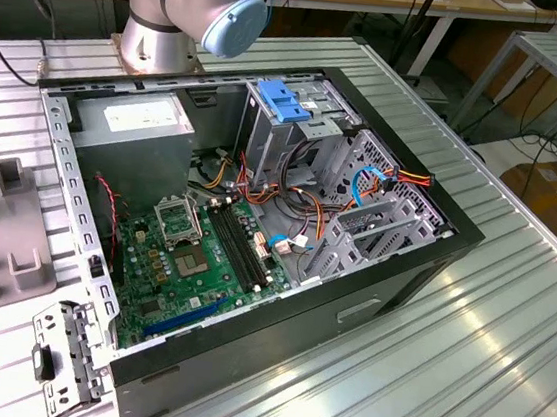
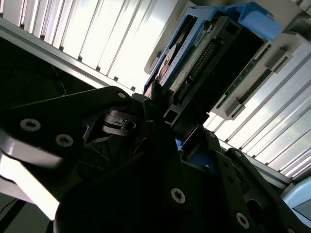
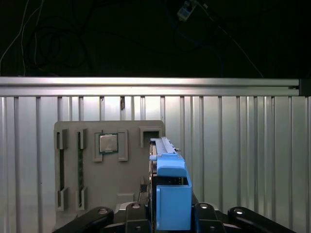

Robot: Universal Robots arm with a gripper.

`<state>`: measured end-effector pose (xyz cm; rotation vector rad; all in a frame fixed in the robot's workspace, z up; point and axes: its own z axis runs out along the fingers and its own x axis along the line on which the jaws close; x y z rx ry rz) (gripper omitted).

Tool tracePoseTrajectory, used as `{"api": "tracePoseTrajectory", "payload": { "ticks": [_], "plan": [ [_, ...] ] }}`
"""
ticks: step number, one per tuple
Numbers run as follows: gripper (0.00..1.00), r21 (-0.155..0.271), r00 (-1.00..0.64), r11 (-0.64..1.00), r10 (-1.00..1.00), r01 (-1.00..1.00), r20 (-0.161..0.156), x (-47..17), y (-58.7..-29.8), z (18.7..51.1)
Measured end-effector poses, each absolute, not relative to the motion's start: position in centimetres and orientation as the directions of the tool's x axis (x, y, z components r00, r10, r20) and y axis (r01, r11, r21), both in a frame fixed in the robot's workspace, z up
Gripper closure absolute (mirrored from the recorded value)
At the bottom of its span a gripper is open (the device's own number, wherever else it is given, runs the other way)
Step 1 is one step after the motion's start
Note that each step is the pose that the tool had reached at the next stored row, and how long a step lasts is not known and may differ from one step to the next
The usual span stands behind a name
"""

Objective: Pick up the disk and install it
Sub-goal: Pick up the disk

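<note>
— So, what is your pincer (image 3: 169,209) doing?
— It's clamped on the disk (image 3: 170,193), with a jaw against each side of the blue carrier. You're holding it well above the grey tray (image 3: 107,189), clear of the tray's slots (image 3: 151,136).
— Which step is that?
— Pick-up looks done and the install isn't. The computer case (image 1: 381,281) sits beside the tray. I judge its drive cage (image 1: 312,137) calls for a squarely aligned disk.

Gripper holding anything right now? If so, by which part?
The disk, by the look of it: the gripper is closed across the blue plastic carrier at the disk's near end, one finger on each side.
</note>
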<state>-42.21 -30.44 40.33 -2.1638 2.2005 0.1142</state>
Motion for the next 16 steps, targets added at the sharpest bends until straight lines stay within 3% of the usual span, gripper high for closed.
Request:
{"api": "tracePoseTrajectory", "payload": {
  "ticks": [16],
  "plan": [
    [0.63,0.015,-0.017,0.016,-0.995,-1.0,-0.094,-42.21,-30.44,40.65]
  ]
}}
